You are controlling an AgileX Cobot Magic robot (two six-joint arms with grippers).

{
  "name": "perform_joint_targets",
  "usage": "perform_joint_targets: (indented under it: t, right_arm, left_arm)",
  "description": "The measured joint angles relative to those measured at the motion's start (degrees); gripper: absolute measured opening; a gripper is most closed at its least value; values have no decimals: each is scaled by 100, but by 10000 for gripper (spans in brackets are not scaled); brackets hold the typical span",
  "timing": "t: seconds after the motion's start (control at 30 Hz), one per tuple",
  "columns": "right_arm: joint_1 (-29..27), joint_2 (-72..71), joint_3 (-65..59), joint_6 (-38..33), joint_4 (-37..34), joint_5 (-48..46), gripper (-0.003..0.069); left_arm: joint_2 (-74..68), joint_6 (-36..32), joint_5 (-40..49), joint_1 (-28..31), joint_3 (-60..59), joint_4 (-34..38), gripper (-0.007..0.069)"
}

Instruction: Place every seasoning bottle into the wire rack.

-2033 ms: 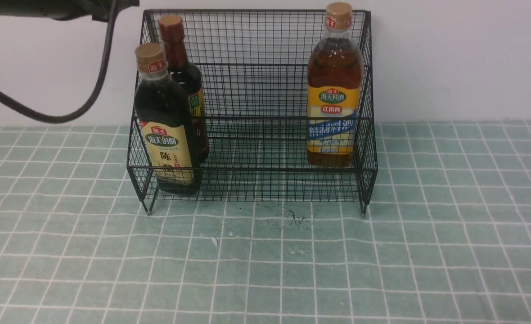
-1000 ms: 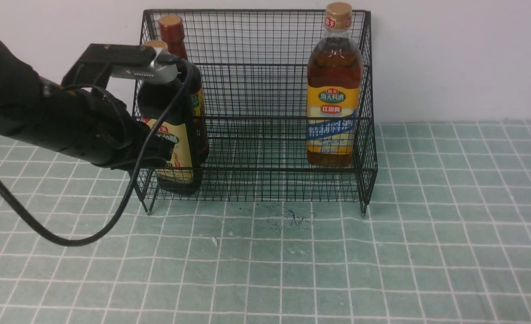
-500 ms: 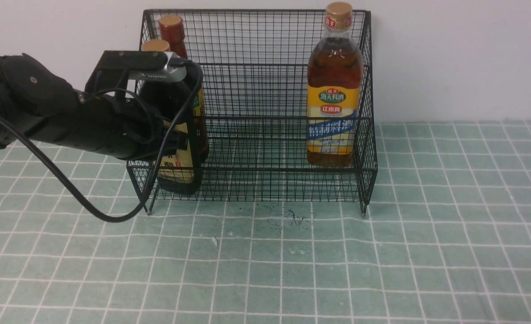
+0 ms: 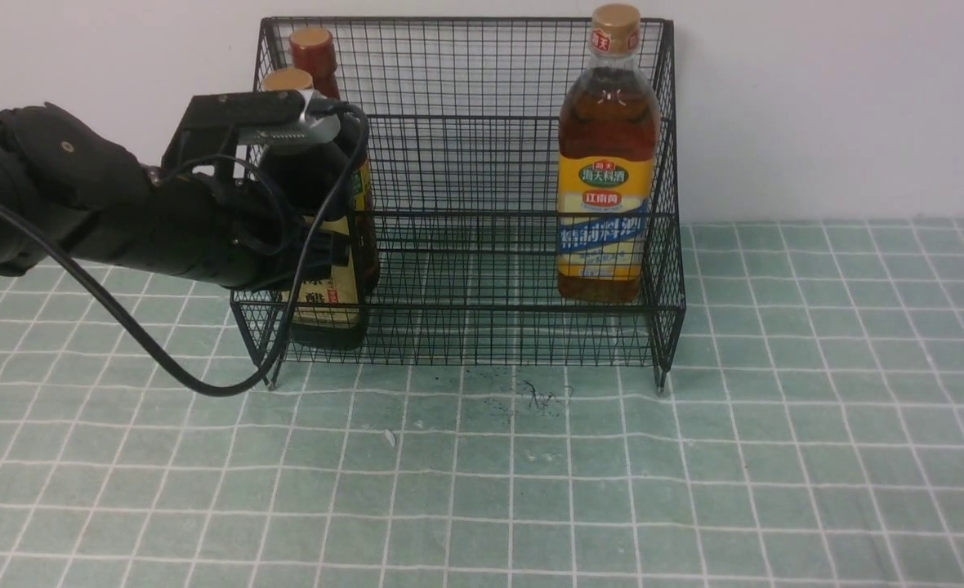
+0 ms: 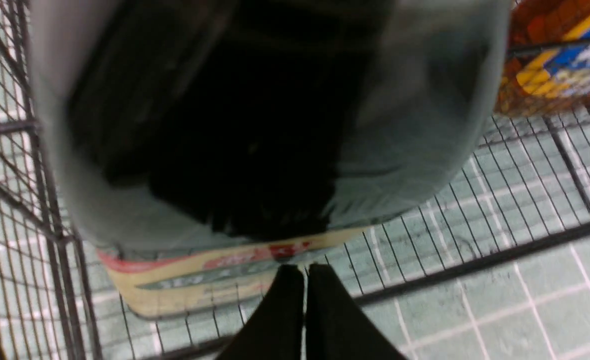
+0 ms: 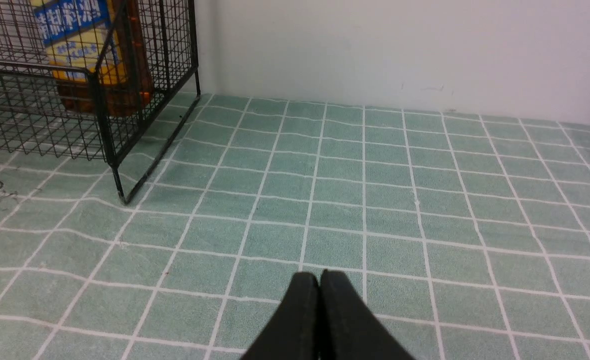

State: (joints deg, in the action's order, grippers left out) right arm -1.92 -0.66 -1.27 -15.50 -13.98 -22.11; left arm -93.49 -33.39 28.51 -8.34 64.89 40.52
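The wire rack [image 4: 490, 306] stands against the wall with all three bottles inside. The amber bottle [image 4: 606, 163] is on the right. The dark bottle with the reddish-brown neck [image 4: 316, 57] is at the back left. The dark gold-capped bottle with the cream label [image 4: 327, 302] stands in front of it on the lower tier. My left gripper [image 5: 304, 272] is shut and empty, with its tips right at this bottle [image 5: 255, 125]; in the front view my arm covers its middle. My right gripper [image 6: 319, 280] is shut and empty over the mat, right of the rack [image 6: 105, 125].
A green tiled mat [image 4: 531, 490] covers the table up to the white wall. My left arm's cable [image 4: 163, 367] loops down in front of the rack's left corner. Dark scuff marks [image 4: 543, 398] lie on the mat before the rack.
My left arm has come down from the upper left to the front of the cream-label bottle. That bottle's cap has shifted slightly up and to the right. The other bottles have not moved.
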Motion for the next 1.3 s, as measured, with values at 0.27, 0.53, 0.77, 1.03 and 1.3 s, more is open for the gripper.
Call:
perform_joint_targets:
  t: [0.27,0.53,0.77,1.03,1.3]
  right_arm:
    - [0,0,0,0,0,0,-15]
    - [0,0,0,0,0,0,-15]
    - [0,0,0,0,0,0,-15]
    - [0,0,0,0,0,0,-15]
    - [0,0,0,0,0,0,-15]
  left_arm:
    - [1356,202,520,0,-127,-592,-6]
    - [3330,317,529,0,-1054,-630,-6]
    - [5507,359,255,0,-2448,-625,-6]
    - [6865,359,747,0,-2940,-625,-6]
    - [7209,189,930,0,-2945,-652,-6]
